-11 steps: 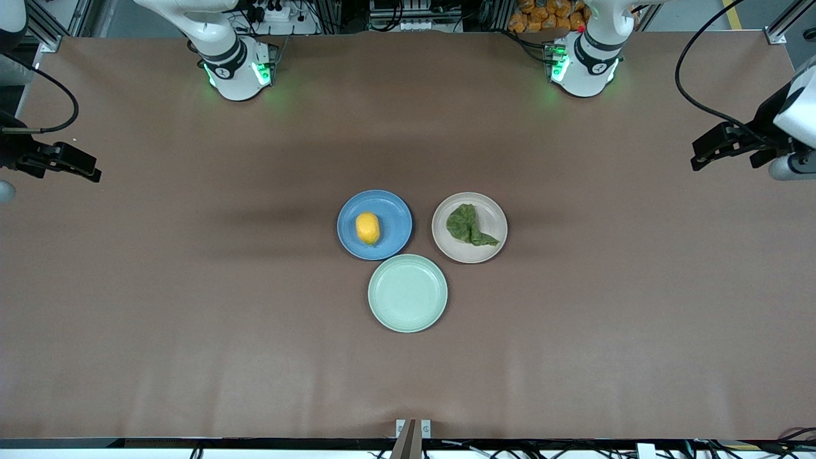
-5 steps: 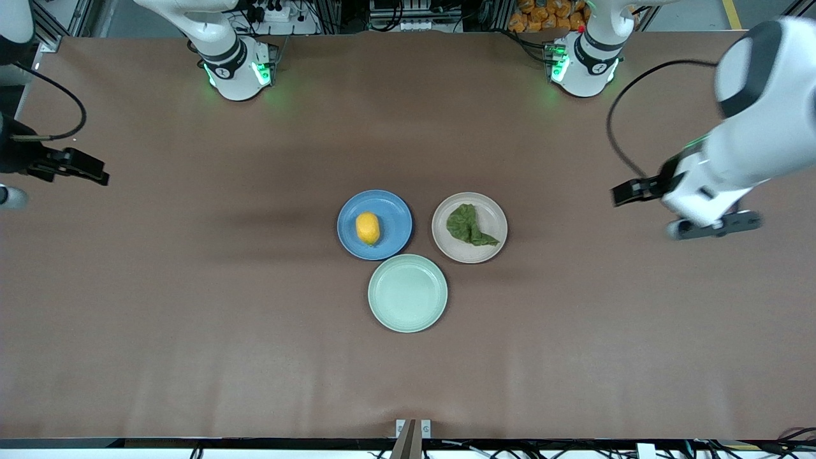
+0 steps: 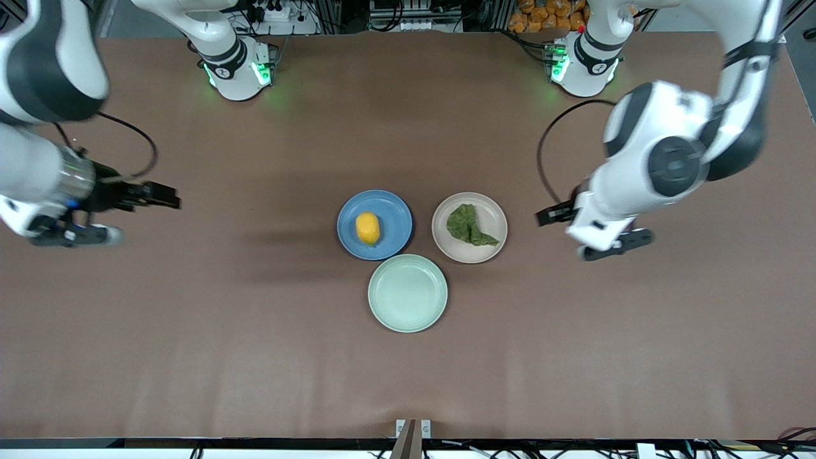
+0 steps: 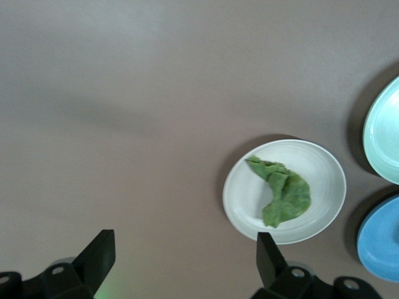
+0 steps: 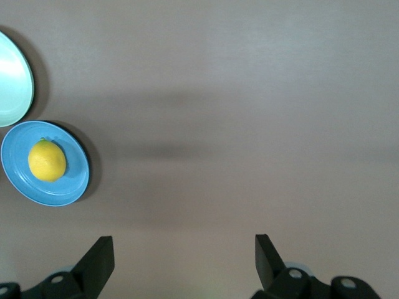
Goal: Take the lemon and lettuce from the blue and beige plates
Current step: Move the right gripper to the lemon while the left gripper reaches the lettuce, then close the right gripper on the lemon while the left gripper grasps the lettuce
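pale green plate point(image 3: 407, 293), bare, on brown table point(image 3: 191, 331)

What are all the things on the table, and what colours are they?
lemon: one, yellow, on the blue plate.
lettuce: one, green, on the beige plate.
blue plate: one, blue, toward the right arm's end of the plate group.
beige plate: one, beige, beside the blue plate, toward the left arm's end.
green plate: one, pale green, nothing on it, nearest the front camera.
table: one, brown.
left gripper: one, black fingers, open, over bare table beside the beige plate.
right gripper: one, black fingers, open, over bare table toward the right arm's end.
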`<action>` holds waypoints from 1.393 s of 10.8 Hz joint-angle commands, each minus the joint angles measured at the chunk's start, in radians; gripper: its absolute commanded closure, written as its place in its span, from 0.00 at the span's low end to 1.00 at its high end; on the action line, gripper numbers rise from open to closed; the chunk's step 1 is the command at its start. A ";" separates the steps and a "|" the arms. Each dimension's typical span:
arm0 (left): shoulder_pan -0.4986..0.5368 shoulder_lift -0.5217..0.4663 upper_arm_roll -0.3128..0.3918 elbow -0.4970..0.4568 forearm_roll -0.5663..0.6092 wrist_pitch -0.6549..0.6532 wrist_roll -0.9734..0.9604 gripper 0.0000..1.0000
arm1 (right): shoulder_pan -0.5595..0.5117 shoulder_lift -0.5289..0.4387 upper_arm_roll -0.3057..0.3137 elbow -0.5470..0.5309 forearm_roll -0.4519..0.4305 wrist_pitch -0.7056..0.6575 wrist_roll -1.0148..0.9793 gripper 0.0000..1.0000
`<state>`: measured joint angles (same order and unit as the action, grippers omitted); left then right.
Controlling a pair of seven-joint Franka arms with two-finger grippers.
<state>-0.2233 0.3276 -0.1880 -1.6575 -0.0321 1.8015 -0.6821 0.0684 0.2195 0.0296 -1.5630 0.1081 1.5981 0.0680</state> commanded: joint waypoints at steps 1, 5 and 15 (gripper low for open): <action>-0.045 0.048 0.007 -0.071 -0.019 0.141 -0.074 0.00 | 0.100 0.062 -0.002 0.018 0.016 0.045 0.155 0.00; -0.131 0.137 0.010 -0.122 -0.006 0.271 -0.171 0.00 | 0.295 0.179 -0.002 0.017 0.018 0.207 0.373 0.00; -0.222 0.307 0.013 -0.110 0.057 0.461 -0.318 0.31 | 0.511 0.362 -0.004 -0.123 0.013 0.632 0.591 0.00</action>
<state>-0.4246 0.6267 -0.1852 -1.7805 -0.0049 2.2602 -0.9652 0.5651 0.5638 0.0322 -1.6746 0.1146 2.1922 0.6281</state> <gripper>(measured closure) 0.145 0.000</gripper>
